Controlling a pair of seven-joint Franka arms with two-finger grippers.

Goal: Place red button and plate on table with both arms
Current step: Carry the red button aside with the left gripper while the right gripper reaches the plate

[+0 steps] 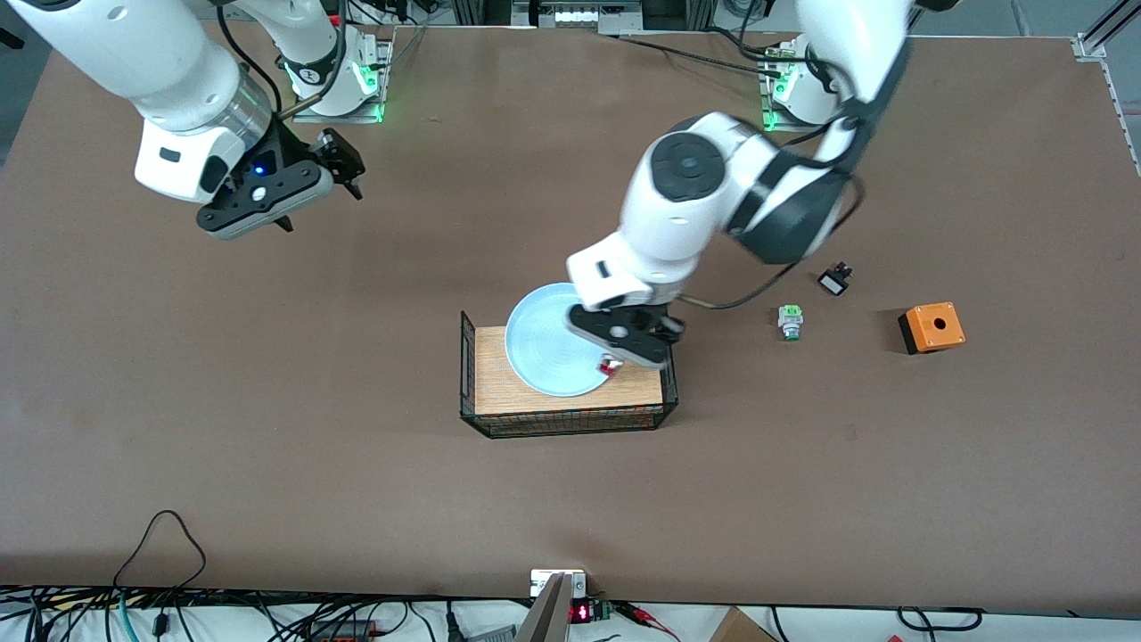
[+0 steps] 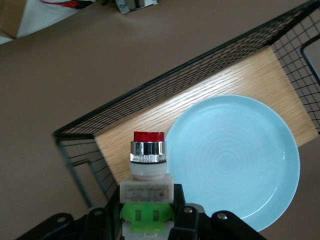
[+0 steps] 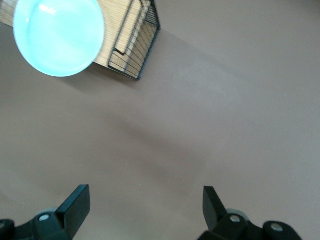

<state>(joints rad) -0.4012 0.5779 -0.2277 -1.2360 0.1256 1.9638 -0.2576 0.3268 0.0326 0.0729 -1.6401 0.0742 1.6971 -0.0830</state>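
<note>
One red button (image 2: 148, 165) in left tool (image 2: 150, 220)

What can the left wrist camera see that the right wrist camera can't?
Only the left wrist view shows the red button, held in the left gripper over the wooden tray. Only the right wrist view shows the right gripper, open over bare table, where that arm is moving. Both show the pale blue plate lying in the tray, and the brown table.

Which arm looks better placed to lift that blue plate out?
The right: its pincer hangs open over bare table, while the left pincer already grips the red button above the plate.
</note>
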